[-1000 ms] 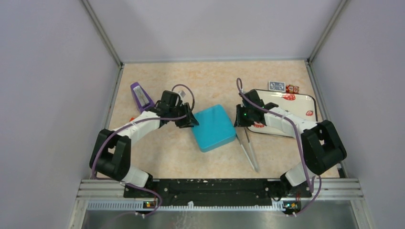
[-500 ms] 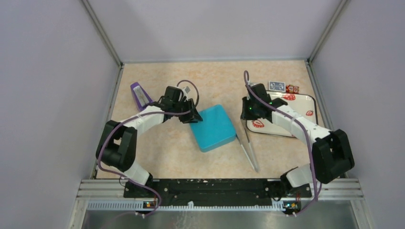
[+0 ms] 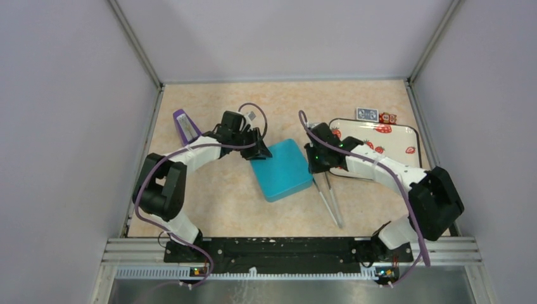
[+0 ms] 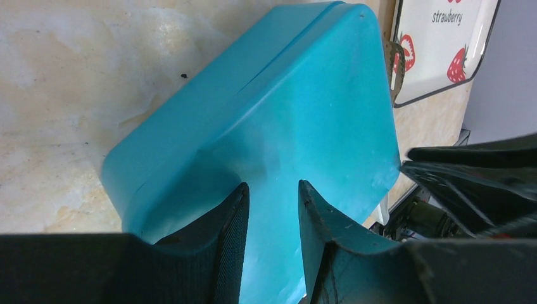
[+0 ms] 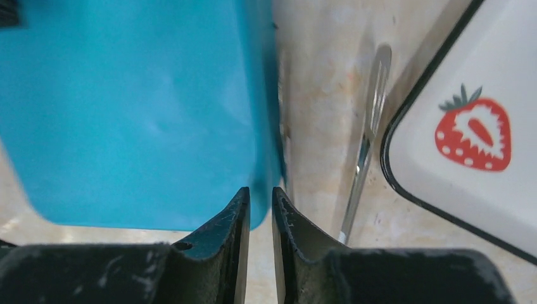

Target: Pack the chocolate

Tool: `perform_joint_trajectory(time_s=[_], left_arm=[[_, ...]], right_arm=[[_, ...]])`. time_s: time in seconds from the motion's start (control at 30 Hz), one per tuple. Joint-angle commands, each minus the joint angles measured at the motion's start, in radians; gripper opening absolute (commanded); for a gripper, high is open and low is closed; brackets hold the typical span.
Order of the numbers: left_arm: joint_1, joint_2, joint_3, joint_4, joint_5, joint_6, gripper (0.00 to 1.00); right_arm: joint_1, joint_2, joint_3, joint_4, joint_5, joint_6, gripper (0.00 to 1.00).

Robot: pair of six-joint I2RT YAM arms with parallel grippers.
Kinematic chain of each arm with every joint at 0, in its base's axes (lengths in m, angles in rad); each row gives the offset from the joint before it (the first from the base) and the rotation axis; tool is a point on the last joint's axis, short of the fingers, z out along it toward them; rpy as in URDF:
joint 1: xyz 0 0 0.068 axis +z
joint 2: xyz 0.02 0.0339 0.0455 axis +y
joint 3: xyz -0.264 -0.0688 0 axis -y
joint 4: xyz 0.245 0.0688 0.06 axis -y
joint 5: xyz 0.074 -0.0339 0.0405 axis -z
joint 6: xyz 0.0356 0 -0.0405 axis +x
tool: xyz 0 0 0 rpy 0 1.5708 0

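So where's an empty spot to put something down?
Bare table along the far wall behind the teal box, and in front of it toward the near edge. Crowded between box and strawberry tray: right hand and tongs.

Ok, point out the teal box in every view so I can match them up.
Top external: teal box at the picture's centre.
Left wrist: the box fills the centre.
Right wrist: the box fills the upper left.
Shared landmark: strawberry tray, right of the box in all three.
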Motion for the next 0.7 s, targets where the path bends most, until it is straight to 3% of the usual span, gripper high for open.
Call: perform_joint_trajectory(time_s=[0.0, 0.2, 0.4, 0.67], left_arm=[[-0.001, 0.036, 0.012, -0.037, -0.043, 0.044, 0.41], [-0.002, 0.058, 0.025, -0.051, -0.036, 0.06, 0.4], [-0.002, 0.061, 0.04, -0.048, -0.035, 0.052, 0.4], [-0.002, 0.039, 0.077, -0.075, -0.051, 0.06, 0.41]], right_arm=[[0.002, 0.03, -0.041, -0.043, 0.061, 0.029, 0.17], [0.025, -0.037, 0.115, -0.077, 0.09, 0.01, 0.17], [0.039, 0.008, 0.262, -0.043, 0.059, -0.008, 0.17], [0.037, 0.135, 0.095, 0.074, 0.03, 0.026, 0.17]])
